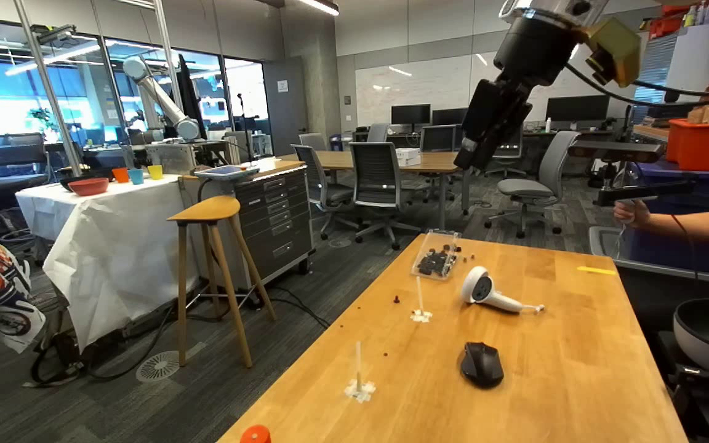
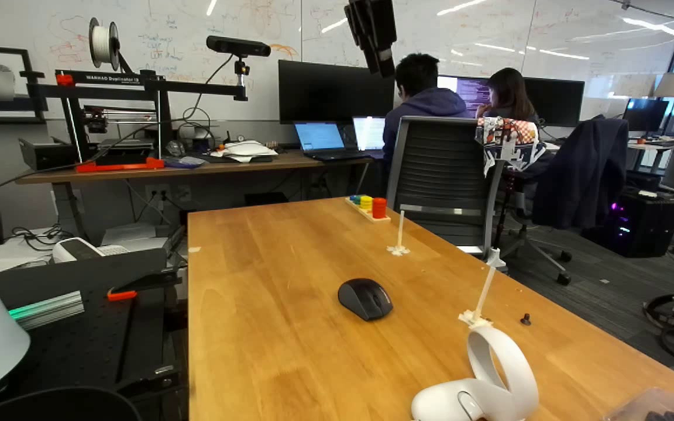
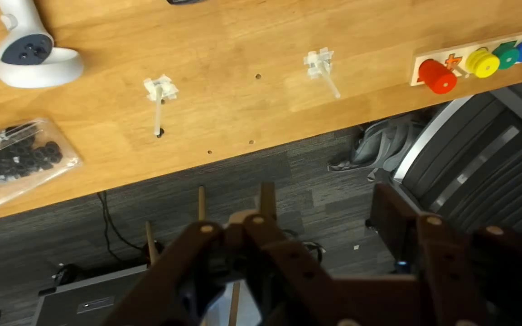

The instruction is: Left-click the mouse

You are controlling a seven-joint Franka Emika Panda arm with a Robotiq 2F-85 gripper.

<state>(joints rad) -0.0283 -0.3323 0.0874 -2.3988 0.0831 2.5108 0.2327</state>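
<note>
Gripper looms nearest in the wrist view, fingers parted w/ a clear gap, nothing held; mostly floor shows betw. them. Whether that's full spread can't be told. Both exterior views put it high up, well apart from the mouse, which lies on the table, nothing else touching it. In the wrist view the mouse is prob. just the dark sliver cut off at the top edge, opp. the fingers.

Rel. to the mouse: white controller near it; clear tray of dark bits farther, past the controller; thin rods betw. it & the table's long edge; stacking toy well apart, opp. way from the controller.

Step in hand looks like pre-approach: no click under way. Next move, by judgement: gripper over to the mouse, fingers brought tog. so one firm tip leads, lined up w/ L btn (btn end seems to face the rods), down slow, light press, back up. An off-centre push may slide the mouse instead of clicking it.
</note>
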